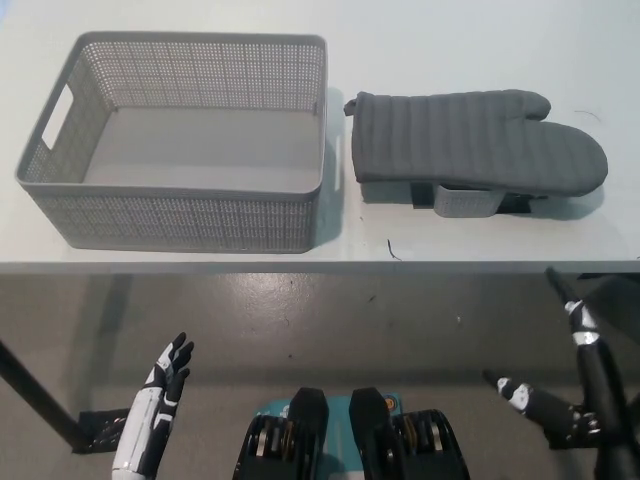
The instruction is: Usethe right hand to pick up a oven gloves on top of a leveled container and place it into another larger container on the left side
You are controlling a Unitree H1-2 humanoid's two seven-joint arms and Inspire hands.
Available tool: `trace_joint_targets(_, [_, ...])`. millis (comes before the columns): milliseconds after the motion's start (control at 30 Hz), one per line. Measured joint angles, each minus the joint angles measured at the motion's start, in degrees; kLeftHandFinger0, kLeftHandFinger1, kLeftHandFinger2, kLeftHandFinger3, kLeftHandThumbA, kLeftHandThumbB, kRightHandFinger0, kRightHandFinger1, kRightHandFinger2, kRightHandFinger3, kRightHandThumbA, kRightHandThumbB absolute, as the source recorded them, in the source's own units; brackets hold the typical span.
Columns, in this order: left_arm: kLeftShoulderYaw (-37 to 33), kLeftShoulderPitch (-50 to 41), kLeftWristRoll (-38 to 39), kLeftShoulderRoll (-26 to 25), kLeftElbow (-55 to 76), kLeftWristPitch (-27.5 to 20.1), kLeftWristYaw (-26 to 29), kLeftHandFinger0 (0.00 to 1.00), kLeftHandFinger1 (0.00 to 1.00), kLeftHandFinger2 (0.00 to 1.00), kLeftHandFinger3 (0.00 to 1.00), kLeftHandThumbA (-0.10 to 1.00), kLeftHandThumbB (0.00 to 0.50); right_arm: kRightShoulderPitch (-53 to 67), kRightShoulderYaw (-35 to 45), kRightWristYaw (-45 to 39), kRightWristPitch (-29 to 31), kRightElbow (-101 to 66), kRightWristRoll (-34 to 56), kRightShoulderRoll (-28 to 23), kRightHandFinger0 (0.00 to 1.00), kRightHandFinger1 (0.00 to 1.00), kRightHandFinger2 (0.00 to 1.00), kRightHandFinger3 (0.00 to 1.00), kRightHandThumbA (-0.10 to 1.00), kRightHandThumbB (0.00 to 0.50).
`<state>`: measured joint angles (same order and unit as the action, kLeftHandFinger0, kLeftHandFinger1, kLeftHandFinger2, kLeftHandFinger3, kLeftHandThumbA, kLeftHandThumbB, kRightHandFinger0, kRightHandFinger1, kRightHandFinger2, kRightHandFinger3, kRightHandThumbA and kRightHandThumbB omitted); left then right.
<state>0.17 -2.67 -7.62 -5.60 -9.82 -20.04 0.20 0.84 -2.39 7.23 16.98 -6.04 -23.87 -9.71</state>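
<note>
A large grey perforated basket (180, 215) fills the upper left of the frame on the white table (450, 40), its inside bare. To its right, upper right of centre, a grey quilted oven glove (470, 138) lies flat over a small low grey container (465, 202), covering most of it; only its front edge shows beneath. Glove and basket sit just beside each other, apart. The left hand (165, 385) hangs at lower left below the table edge, fingers apart, holding nothing. The right hand (560, 395) hangs at lower right, fingers spread and holding nothing.

small container (468, 200) mostly hidden under oven glove (475, 138) | right hand (565, 385) cut off
</note>
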Motion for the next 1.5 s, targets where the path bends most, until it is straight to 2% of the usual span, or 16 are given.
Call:
trace_joint_targets(133, [0.0,0.0,0.0,0.0,0.1,0.0,-0.1,1.0,1.0,1.0,1.0,1.0,0.139,-2.1,0.5,-0.1,-1.9,-2.0,-4.3,-1.8,1.0,1.0,1.0,1.0,1.0,0.286])
trace_joint_targets(167, [0.0,0.0,0.0,0.0,0.1,0.0,-0.1,1.0,1.0,1.0,1.0,1.0,0.156,-3.1,0.6,-0.1,-2.6,-2.2,-5.8,-2.4,1.0,1.0,1.0,1.0,1.0,0.288])
trace_joint_targets(300, [0.2,0.0,0.0,0.0,0.1,0.0,-0.1,1.0,1.0,1.0,1.0,1.0,0.147,-7.6,0.5,-0.5,-5.8,-2.2,-10.9,-3.9,1.0,1.0,1.0,1.0,1.0,0.295])
trace_joint_targets(467, [0.2,-0.1,0.0,0.0,0.1,-0.1,-0.1,1.0,1.0,1.0,1.0,1.0,0.159,-13.4,0.1,-1.6,-10.0,-1.5,-16.8,-5.0,1.0,1.0,1.0,1.0,1.0,0.286])
trace_joint_targets(600, [0.2,-0.2,-0.2,-0.1,0.0,-0.3,-0.1,1.0,1.0,1.0,1.0,1.0,0.139,-17.5,-0.8,-2.7,-13.6,0.6,-21.4,-5.6,1.0,1.0,1.0,1.0,1.0,0.271])
trace_joint_targets(667, [0.2,-0.2,-0.3,-0.1,-0.1,-0.5,-0.1,1.0,1.0,1.0,1.0,1.0,0.113,-19.5,-1.6,-3.3,-15.5,2.0,-23.8,-5.8,1.0,1.0,1.0,1.0,1.0,0.276])
trace_joint_targets(933, [0.1,-0.2,-0.3,-0.5,-0.2,-2.6,-0.1,1.0,1.0,1.0,1.0,1.0,0.108,-27.2,-5.5,-5.2,-23.2,10.1,-32.4,-7.4,1.0,1.0,1.0,1.0,1.0,0.266])
trace_joint_targets(1233, [-0.1,-0.4,-0.3,-0.8,-0.2,-3.4,-0.1,1.0,1.0,1.0,1.0,1.0,0.103,-30.4,-9.0,-6.2,-28.7,16.8,-36.6,-7.8,1.0,1.0,1.0,1.0,1.0,0.291])
trace_joint_targets(1500, [-0.5,-0.6,-0.4,-1.0,-0.2,-3.8,-0.1,1.0,1.0,1.0,1.0,1.0,0.094,-32.6,-11.7,-5.9,-30.8,23.8,-37.5,-7.9,1.0,1.0,1.0,1.0,1.0,0.308])
